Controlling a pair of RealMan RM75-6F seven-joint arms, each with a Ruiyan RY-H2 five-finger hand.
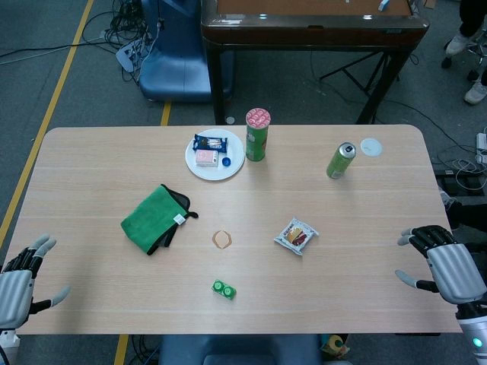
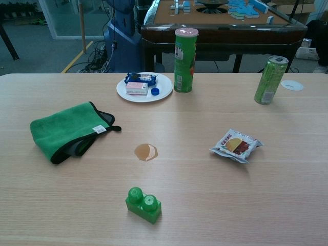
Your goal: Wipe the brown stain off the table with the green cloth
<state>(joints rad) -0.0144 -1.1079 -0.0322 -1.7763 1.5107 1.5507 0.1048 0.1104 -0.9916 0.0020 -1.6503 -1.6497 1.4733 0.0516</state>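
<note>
Lowest in the chest view, nearest the lens, sits a small green plastic two-stud building brick [image 2: 143, 204], just below the round brown stain [image 2: 146, 152] at the centre of the pale wood-grain table [image 2: 287, 205]. Left of the stain, apart from it, lies the folded green cloth with black trim and a white tag [image 2: 66, 129], in the middle left of the frame. Right of the stain is a crinkled snack packet [image 2: 236, 145]. Toward the top, a round white plate [image 2: 164, 83] carries a dark blue wrapper, a pink-and-white packet and a blue bottle cap. Just to its right stands a tall green crisp tube with a pink lid [image 2: 185, 60], and further right a green drinks can [image 2: 270, 80] beside a flat white disc [image 2: 292, 85].

From the head view, the left hand [image 1: 19, 285] is at the lower left corner of the frame, by the table's near edge, fingers spread and holding nothing. At the lower right, the right hand [image 1: 445, 262] is likewise spread and holds nothing. Both are well apart from the cloth.
</note>
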